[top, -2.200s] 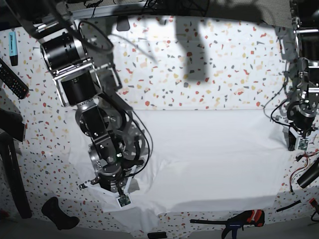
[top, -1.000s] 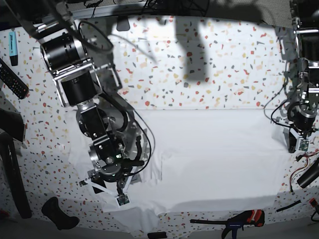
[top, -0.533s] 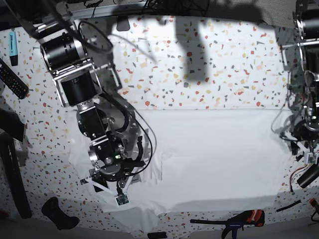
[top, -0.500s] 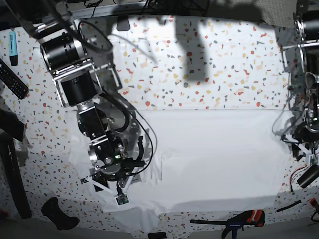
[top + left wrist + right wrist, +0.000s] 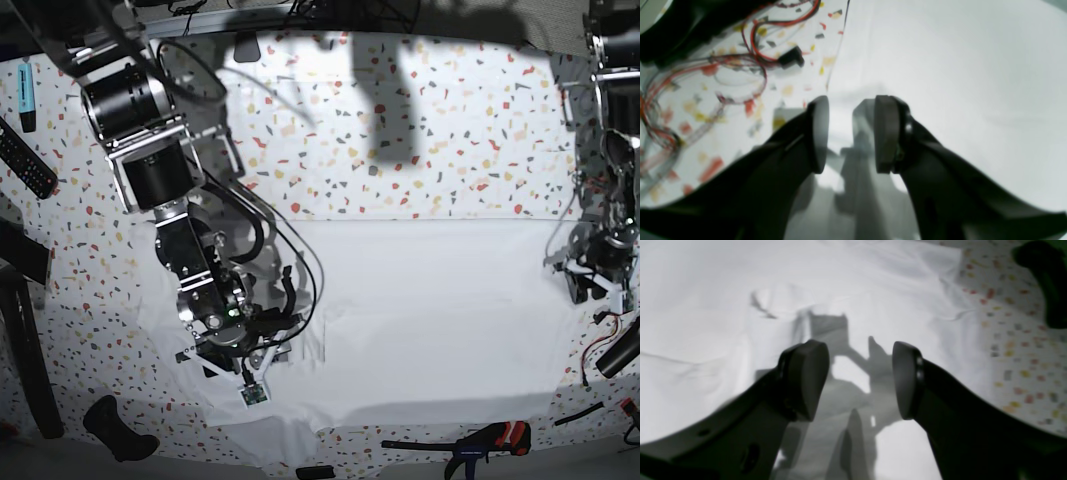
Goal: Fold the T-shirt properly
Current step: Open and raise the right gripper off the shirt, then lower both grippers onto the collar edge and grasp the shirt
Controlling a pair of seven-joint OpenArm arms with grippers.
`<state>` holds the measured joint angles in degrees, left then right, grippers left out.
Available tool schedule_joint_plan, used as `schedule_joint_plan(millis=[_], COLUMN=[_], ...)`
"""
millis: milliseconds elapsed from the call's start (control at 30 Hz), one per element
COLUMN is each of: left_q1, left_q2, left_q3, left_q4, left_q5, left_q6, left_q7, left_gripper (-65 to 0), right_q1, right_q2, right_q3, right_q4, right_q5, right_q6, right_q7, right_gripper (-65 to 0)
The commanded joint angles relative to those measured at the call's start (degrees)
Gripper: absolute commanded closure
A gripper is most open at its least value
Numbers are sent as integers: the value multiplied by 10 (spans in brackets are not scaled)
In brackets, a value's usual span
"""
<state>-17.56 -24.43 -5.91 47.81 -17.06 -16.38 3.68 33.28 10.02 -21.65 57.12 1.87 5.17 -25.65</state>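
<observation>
Both grippers released, nothing held: left gripper (image 5: pixel 850 133) straddles the shirt (image 5: pixel 430 320) edge, right gripper (image 5: pixel 860 380) over its sleeve end. You're lined up for a fold; shirt lies flat on the table (image 5: pixel 400 130), centre-near.

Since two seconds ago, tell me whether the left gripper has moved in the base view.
Yes. The left gripper has let go of the T-shirt edge and risen slightly up the picture, judged against the red-and-black wires below it; its jaws now stand apart.
</observation>
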Motion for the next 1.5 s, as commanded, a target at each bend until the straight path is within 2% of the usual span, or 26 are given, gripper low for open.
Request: schedule_joint_plan(millis=[0, 133, 333, 400, 433, 467, 533, 600, 733, 933, 1033, 1133, 1467], left_q1=[-10, -20, -44, -49, -49, -49, -50, -51, -50, -30, -15, -4, 48], left_q2=[-2, 21, 31, 31, 31, 31, 31, 31, 31, 32, 30, 28, 26], left_q3=[-2, -2, -2, -2, -2, -2, -2, -2, -2, -2, -2, -2, -2], left_q4=[-10, -74, -81, -78, -76, -75, -74, -74, -75, -75, -74, -74, -37], left_q5=[-4, -4, -4, -4, -4, -4, -4, -4, -4, -4, -4, -4, -4], left_q6=[6, 5, 5, 3, -5, -19, -54, -81, -85, -85, -94, -114, -116], left_q7=[-23, -85, -82, -82, -83, -83, -82, -82, -79, -67, -68, -69, -67], left_gripper=[-215, -215, -215, -215, -215, -215, -215, -215, -215, -215, -215, -215, -215], right_q1=[14, -3, -29, -43, -53, -60, -65, -64, -64, -82, -93, -112, -220], right_q2=[1, 2, 2, 2, 5, 8, 11, 11, 11, 11, 12, 14, 14], right_q3=[3, 3, 3, 3, 3, 3, 3, 3, 18, 75, 80, 80, 80], right_q4=[10, 10, 10, 10, 10, 8, -8, -43, -117, -151, -150, -135, -9], right_q5=[-1, -1, -2, -1, -2, -1, -1, -2, -2, -19, -21, -21, -21], right_q6=[9, 11, 11, 14, 25, 50, 108, 131, 130, 131, 131, 131, 130], right_q7=[8, 12, 28, 60, 93, 116, 129, 144, 180, 176, 152, 149, 126], right_gripper=[-340, -340, -340, -340, -340, -340, -340, -340, -340, -340, -340, -340, -340])
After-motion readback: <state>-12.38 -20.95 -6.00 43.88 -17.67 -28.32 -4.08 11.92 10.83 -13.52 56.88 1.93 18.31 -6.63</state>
